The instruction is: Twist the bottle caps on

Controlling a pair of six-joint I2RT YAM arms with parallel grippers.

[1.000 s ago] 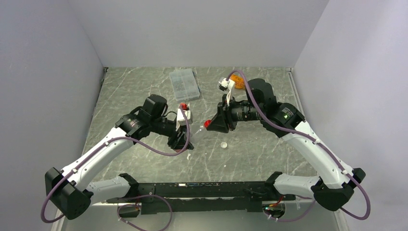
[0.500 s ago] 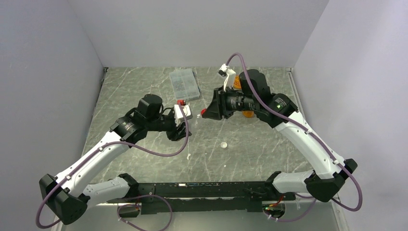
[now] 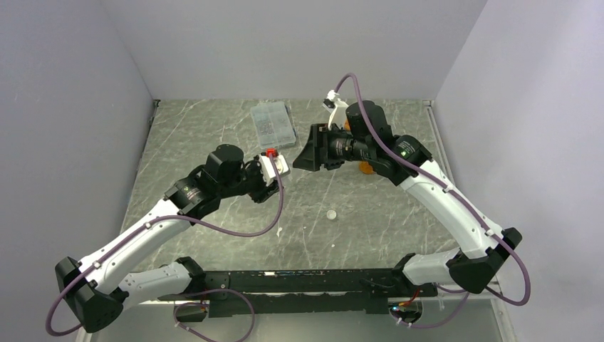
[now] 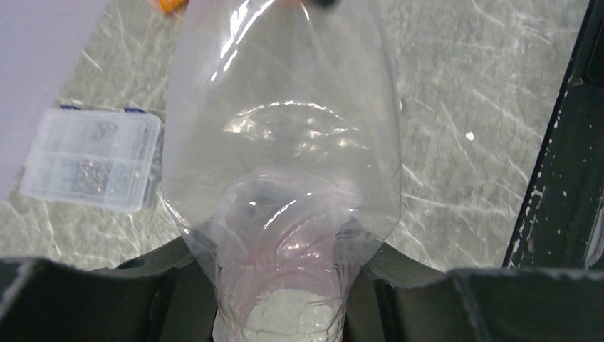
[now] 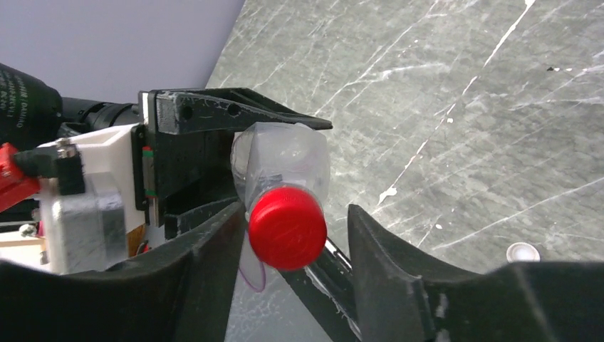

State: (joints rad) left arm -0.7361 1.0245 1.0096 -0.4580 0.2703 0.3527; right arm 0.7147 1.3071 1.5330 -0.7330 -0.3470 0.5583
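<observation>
My left gripper (image 4: 281,285) is shut on the base of the clear colourless bottle (image 4: 285,128), which points away from it. In the right wrist view the bottle (image 5: 285,160) carries a red cap (image 5: 287,226) on its neck. My right gripper (image 5: 288,235) is open, its jaws on either side of the red cap; the left finger (image 5: 214,249) is close to the cap and a gap shows at the right finger. From above, the left gripper (image 3: 278,179) and right gripper (image 3: 305,155) meet mid-table, and the cap is hidden there.
A whitish cap (image 3: 331,213) lies loose on the table, also in the right wrist view (image 5: 522,251). A clear compartment box (image 3: 273,125) sits at the back. An orange bottle (image 3: 365,168) stands partly behind the right arm.
Both grippers have moved toward the back of the table, keeping the bottle and cap between them. The red cap, seen from above earlier, is now hidden by the right gripper.
</observation>
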